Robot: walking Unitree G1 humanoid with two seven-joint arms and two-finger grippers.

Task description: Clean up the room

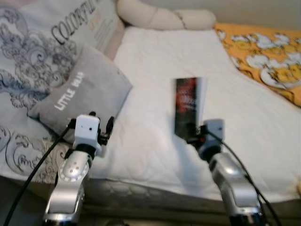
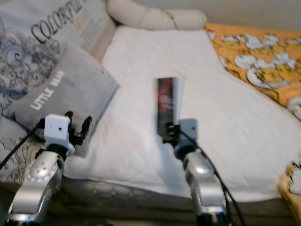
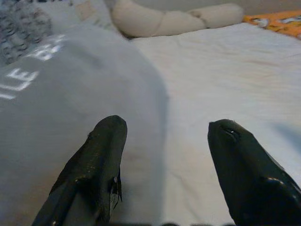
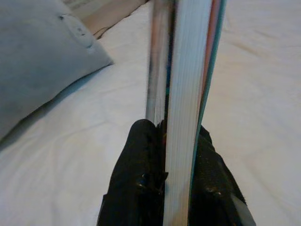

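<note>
My right end effector (image 1: 194, 136) pinches the book (image 1: 189, 104) at its lower edge, and the book stands on edge above the white bed (image 1: 150, 141), near the middle. I think it can slip or swing, because the fingers (image 4: 136, 179) hold only a narrow strip of the cover and pages. My right arm reaches forward over the mattress edge. My left end effector (image 3: 164, 155) is spread, empty, beside the grey pillow (image 1: 80, 89), with its arm raised forward too.
</note>
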